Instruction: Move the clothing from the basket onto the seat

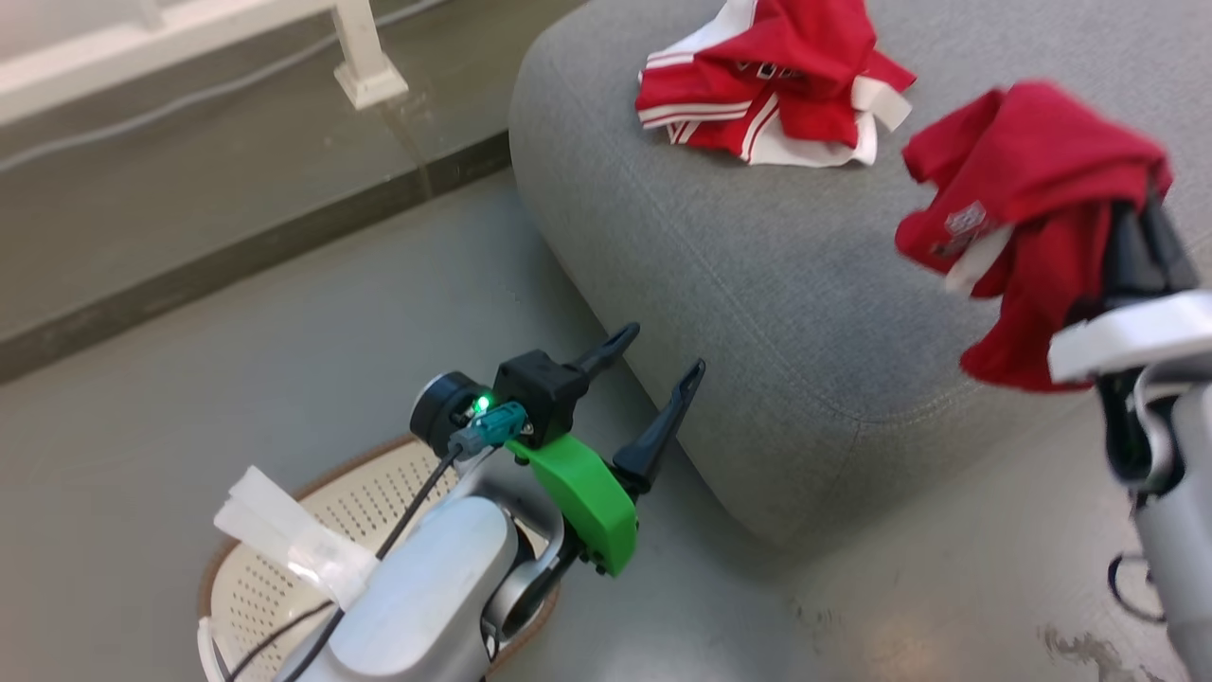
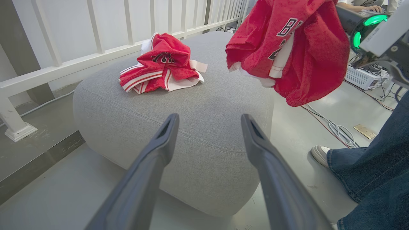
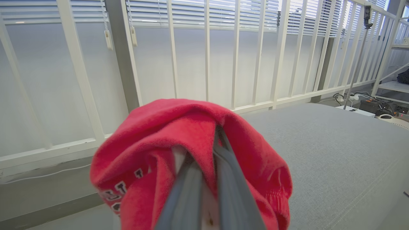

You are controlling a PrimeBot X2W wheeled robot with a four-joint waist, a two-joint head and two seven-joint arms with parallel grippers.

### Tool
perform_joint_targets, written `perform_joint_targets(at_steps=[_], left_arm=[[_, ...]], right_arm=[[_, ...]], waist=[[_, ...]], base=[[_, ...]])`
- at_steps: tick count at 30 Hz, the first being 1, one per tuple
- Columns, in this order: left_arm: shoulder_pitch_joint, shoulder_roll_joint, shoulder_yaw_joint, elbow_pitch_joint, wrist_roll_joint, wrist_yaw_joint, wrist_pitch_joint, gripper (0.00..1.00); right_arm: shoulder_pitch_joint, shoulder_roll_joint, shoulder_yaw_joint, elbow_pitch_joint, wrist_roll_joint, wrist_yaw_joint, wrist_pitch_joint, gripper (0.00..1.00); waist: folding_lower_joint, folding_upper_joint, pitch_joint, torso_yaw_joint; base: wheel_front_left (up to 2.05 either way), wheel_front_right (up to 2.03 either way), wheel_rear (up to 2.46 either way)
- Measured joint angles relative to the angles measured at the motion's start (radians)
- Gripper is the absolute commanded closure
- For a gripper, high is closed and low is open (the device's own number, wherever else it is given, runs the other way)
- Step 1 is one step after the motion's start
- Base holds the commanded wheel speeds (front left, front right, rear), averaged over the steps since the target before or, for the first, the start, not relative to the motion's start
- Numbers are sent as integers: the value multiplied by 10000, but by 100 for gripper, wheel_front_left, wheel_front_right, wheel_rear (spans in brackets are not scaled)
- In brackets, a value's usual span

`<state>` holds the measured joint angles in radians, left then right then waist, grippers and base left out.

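- Head view: a striped red garment lies crumpled on the far part of the grey seat. The right gripper is clamped on a red jersey, which hangs in the air at the seat's near right edge, not resting on it. The left gripper is spread wide and holds nothing. It sits just beside the seat's near left corner, above the basket. No red cloth shows in the visible part of the basket.
- Left wrist view: the jersey hangs to the right, well apart from the striped garment. A person's leg is at the right.
- Right wrist view: the fingers are pressed together with the jersey bunched around them. Judgement: one piece is delivered. The second needs carrying over the cushion, then release.
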<state>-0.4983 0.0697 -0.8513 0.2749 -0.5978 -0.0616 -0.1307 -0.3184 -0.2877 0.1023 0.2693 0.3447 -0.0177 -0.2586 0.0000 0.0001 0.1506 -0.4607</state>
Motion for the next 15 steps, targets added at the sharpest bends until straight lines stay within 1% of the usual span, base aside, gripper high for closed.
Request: perform_joint_targets(at_steps=[3,5,9,11,15], left_arm=[[-217,109,-21,-130,134,65,144,0],[-370,167,25,-268,134,117,171,0],[-608,316,44,-428,219,192,414,0],[-705,456,50,-556,309,196,546,0],[-1020,525,48,-784,585,226,767,0]], right_arm=[[-603,-88,-213,4,46,86,0,100],[-1126,-134,-330,69,148,86,0,100],[-1979,-247,-391,443,180,90,0,100],[-2412,-303,-451,681,242,178,0,100],[-3555,-675,-802,880,270,176,0,100]], waist=[[0,0,357,48],[0,0,609,92],[0,0,1131,197],[0,0,1400,262],[0,0,1938,422]], base=[[0,0,0],[0,0,0],[0,0,0],[0,0,0],[0,0,0]])
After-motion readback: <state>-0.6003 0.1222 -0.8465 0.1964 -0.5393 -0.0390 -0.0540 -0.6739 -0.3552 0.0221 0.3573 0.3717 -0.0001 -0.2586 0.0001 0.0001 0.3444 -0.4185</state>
